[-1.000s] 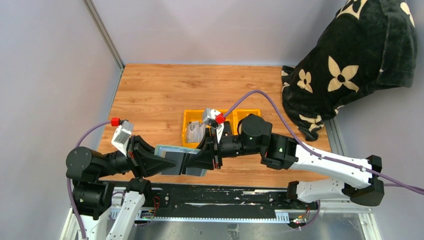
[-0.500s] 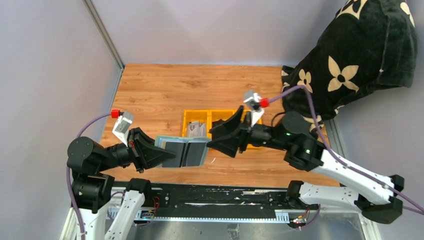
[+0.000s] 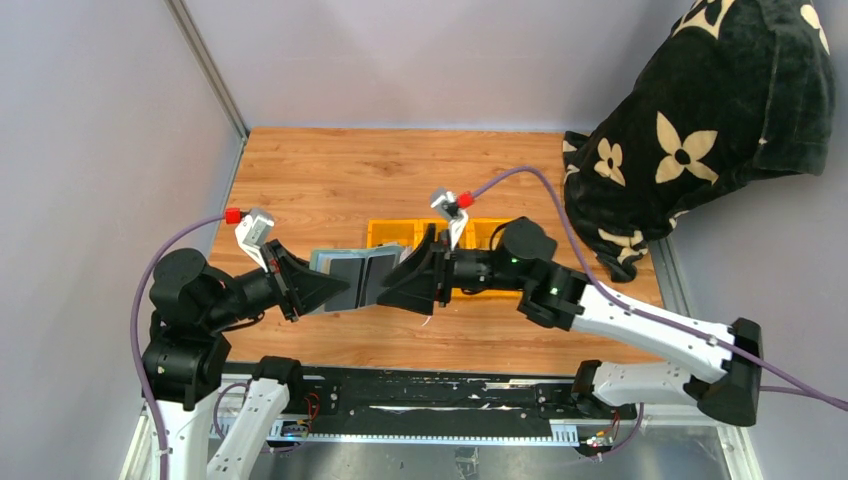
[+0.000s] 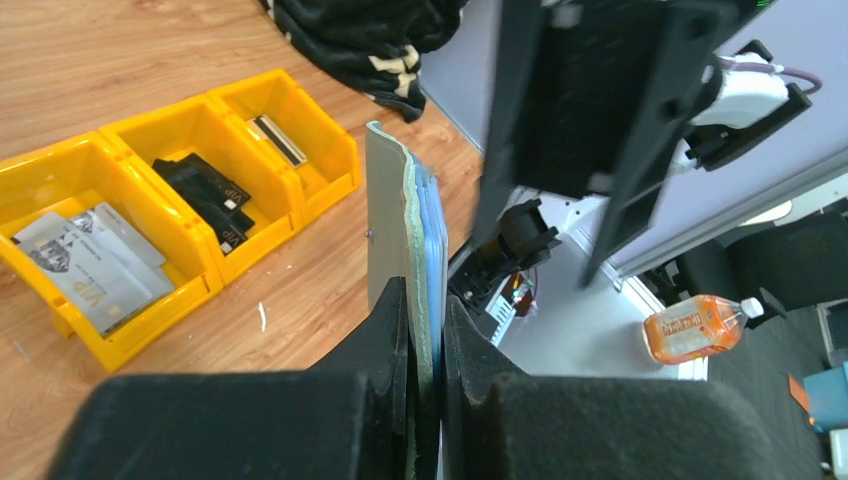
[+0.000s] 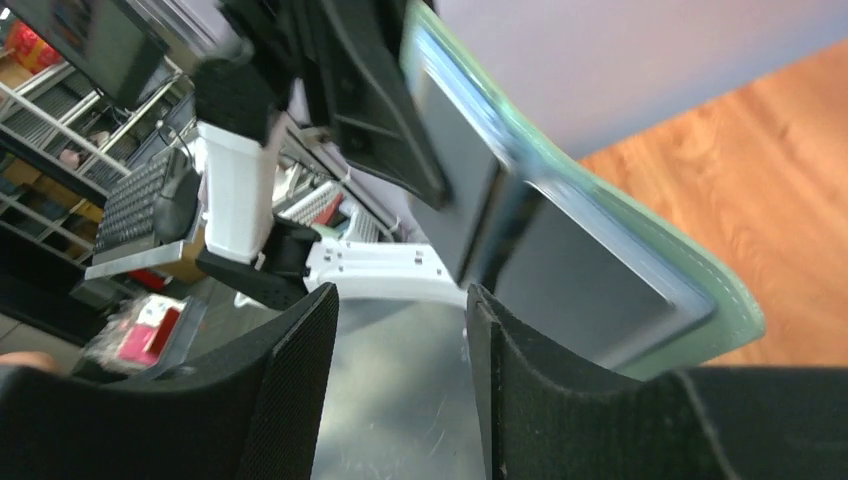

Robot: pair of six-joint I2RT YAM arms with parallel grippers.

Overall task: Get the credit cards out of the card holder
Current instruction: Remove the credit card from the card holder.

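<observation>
The sage-green card holder [image 3: 358,278] hangs open above the table's front, its blue-grey inside facing up. My left gripper [image 3: 322,288] is shut on its left edge; the left wrist view shows the card holder [image 4: 392,215] edge-on, pinched by that gripper [image 4: 426,305]. My right gripper [image 3: 398,288] is open just at the holder's right edge. In the right wrist view nothing lies between the jaws of this gripper [image 5: 400,305], and the card holder [image 5: 610,280] sits beyond the right finger. Grey credit cards [image 4: 85,265] lie in the yellow bin's end compartment.
The yellow three-compartment bin [image 3: 392,231] stands on the wooden table behind the grippers, partly hidden by the right arm. Its middle compartment holds black items [image 4: 205,190]. A black floral cloth [image 3: 700,120] is heaped at the back right.
My right gripper left the holder, swung right over the bin and opened, then came back to the holder's right edge, still open. The left gripper carried the holder a little farther back.
</observation>
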